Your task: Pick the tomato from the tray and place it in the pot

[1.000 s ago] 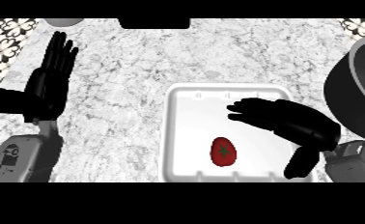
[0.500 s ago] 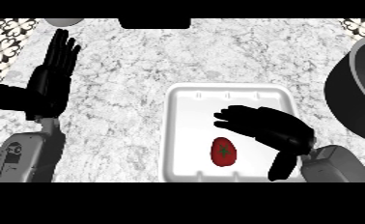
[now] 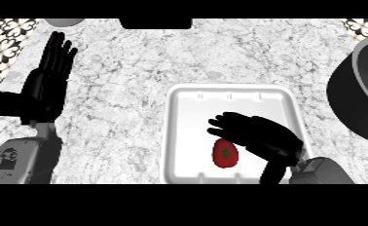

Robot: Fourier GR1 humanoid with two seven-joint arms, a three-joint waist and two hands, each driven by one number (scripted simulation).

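Observation:
A red tomato [image 3: 226, 153] with a green stem lies in the white tray [image 3: 188, 122], toward its near edge. My right hand [image 3: 260, 136] hovers over the tray just right of and above the tomato, fingers relaxed and pointing left, its fingertips [image 3: 215, 122] partly over the tomato's top; the thumb hangs down at the tray's near right corner. It holds nothing. The dark pot [image 3: 350, 93] shows partly at the right edge. My left hand [image 3: 45, 84] rests open at the left side, fingers up.
The marble counter [image 3: 122, 103] spreads between the left hand and the tray. A dark object [image 3: 155, 23] sits at the far edge, with a grey round thing [image 3: 64, 22] at the top left. A patterned strip [image 3: 14, 28] runs along the far left.
My right hand has drawn back toward me and left across the tray, coming down next to the tomato. The tomato, tray and left hand stay put.

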